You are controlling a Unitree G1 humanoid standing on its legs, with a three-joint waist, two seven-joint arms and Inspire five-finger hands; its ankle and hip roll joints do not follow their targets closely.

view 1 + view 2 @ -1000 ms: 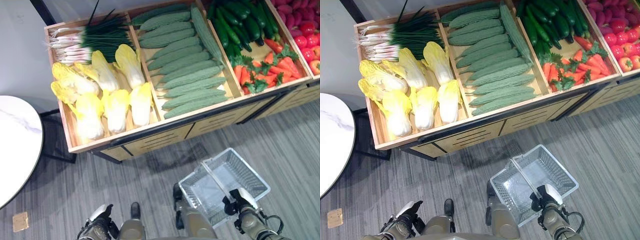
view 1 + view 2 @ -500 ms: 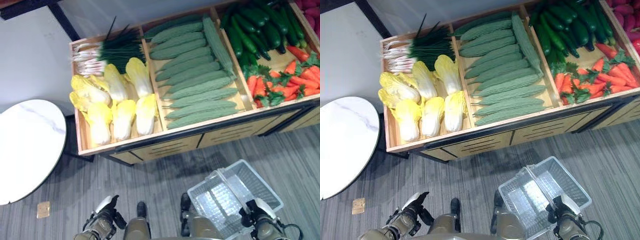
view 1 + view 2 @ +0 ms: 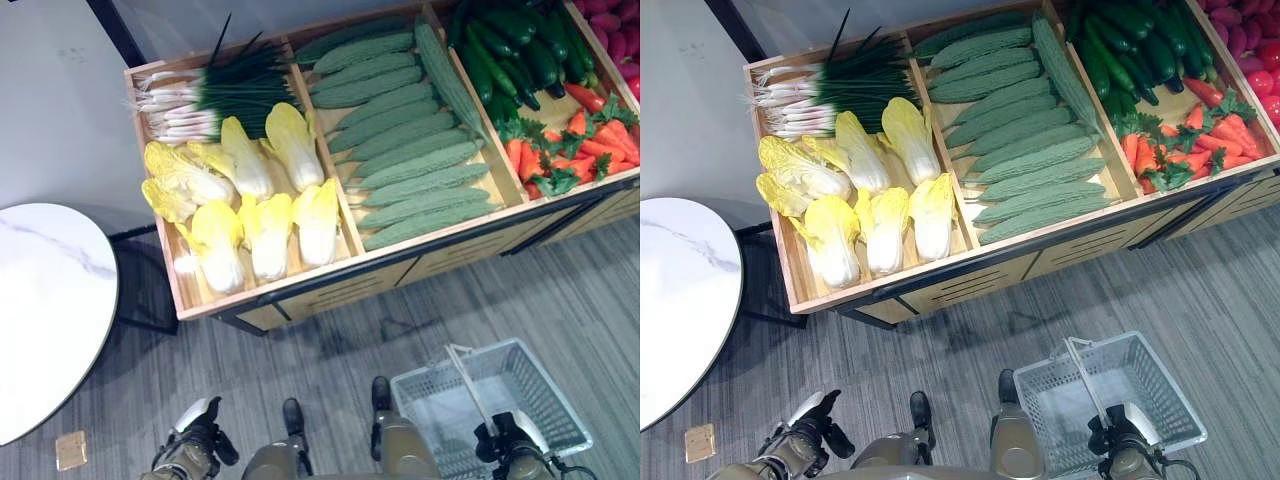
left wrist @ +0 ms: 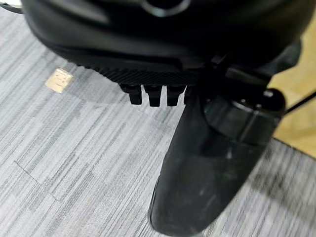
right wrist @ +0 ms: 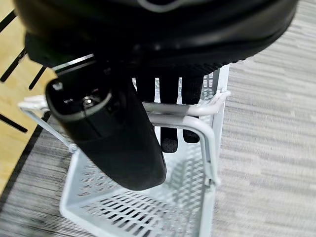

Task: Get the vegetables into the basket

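A pale grey plastic basket (image 3: 560, 395) hangs low at my right, over the floor in front of the stand. My right hand (image 3: 505, 445) is shut on its handle (image 5: 197, 129), fingers (image 5: 168, 98) curled over the bar, and nothing lies inside the basket. My left hand (image 3: 195, 440) hangs at my left side with fingers (image 4: 153, 96) spread and nothing in it. On the wooden stand (image 3: 300, 290) lie yellow cabbages (image 3: 265, 230), green bumpy gourds (image 3: 415, 150), scallions (image 3: 210, 90), cucumbers (image 3: 515, 55) and carrots (image 3: 580, 150). Both hands are well short of the stand.
A round white table (image 3: 50, 310) stands at the left, close to the stand's corner. A small wooden block (image 3: 70, 450) lies on the grey floor by my left hand. Red fruit (image 3: 610, 40) fills the far-right bin. Open floor lies between me and the stand.
The camera has moved, so the whole picture has shifted. The basket stays in my right hand and now hangs more level and further to my right. My left hand remains low.
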